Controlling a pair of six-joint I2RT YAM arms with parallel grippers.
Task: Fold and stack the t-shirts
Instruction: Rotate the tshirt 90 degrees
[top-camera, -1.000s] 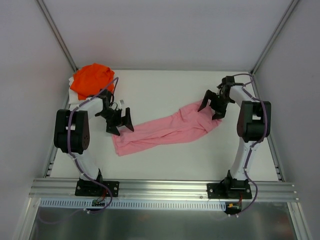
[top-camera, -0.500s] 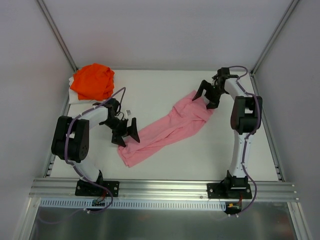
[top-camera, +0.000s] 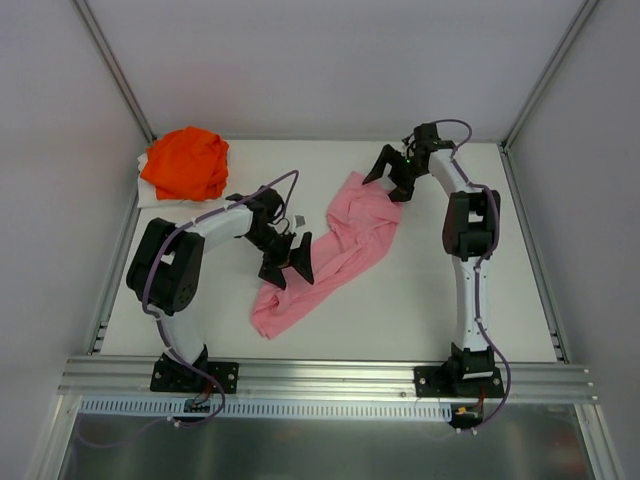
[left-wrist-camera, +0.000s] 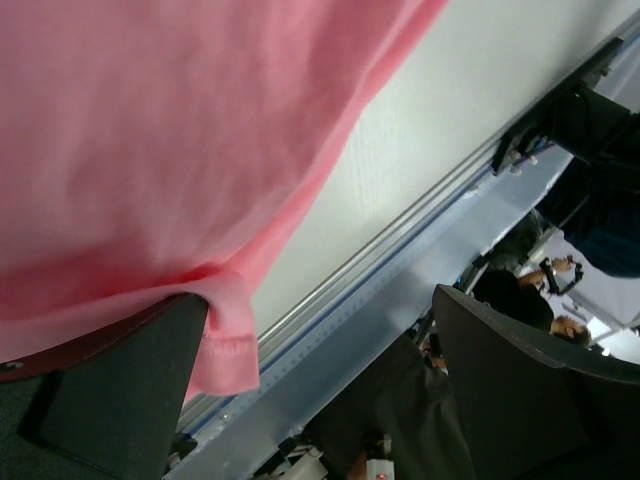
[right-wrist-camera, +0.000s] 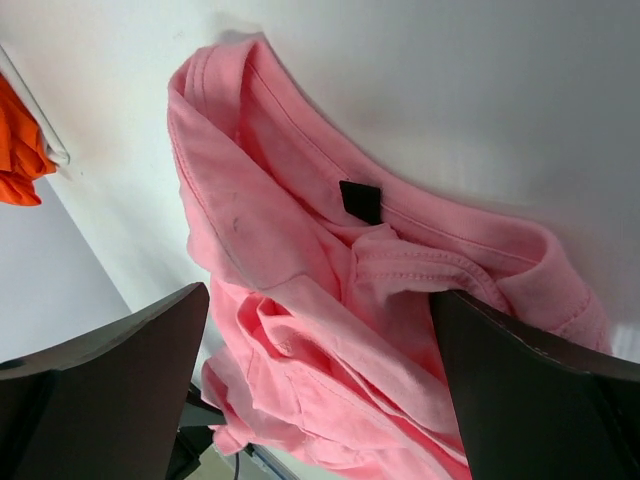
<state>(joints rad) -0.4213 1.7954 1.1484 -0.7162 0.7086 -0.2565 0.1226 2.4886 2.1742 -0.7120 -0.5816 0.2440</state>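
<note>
Bright, even, diffuse light, seemingly from above. In the overhead view the white table (top-camera: 400, 300) and walls come close to washing out, and shadows under the arms are faint and soft-edged. The left wrist view is the worst: the pink shirt (left-wrist-camera: 150, 130) sits too close and blurs (weave gone). The right wrist view is sharper, with crisp seams and a soft shadow beside the collar.
</note>
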